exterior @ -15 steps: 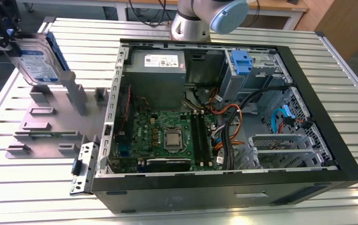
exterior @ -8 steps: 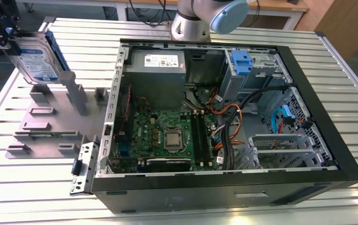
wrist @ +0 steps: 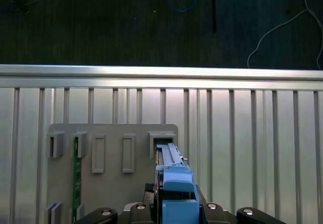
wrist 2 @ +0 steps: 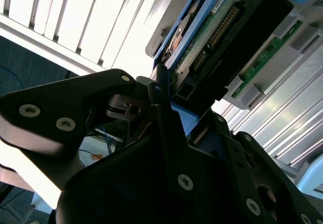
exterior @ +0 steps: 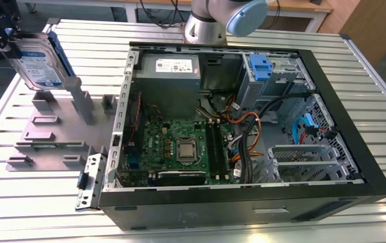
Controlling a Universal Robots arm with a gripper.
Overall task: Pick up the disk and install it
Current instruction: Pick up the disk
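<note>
My gripper (exterior: 7,43) sits at the exterior view's upper left, well apart from the open case (exterior: 247,205). My jaws are closed on the disk (exterior: 39,63), gripping it by one end. The disk hangs on edge, slightly tilted, label facing the exterior view's front and its blue bracket (exterior: 56,50) on the side toward the case. It is over the far end of the grey plate (exterior: 51,136) on the slatted table (exterior: 17,207). Its lower edge is near the plate's upright posts (exterior: 42,101); I cannot tell whether they touch. The second wrist view shows the disk's (wrist 2: 212,37) green circuit board. The first wrist view shows the bracket (wrist: 174,176) in line with a plate slot (wrist: 161,138). In the case, the drive bay (exterior: 273,76) carries a blue latch (exterior: 260,65).
</note>
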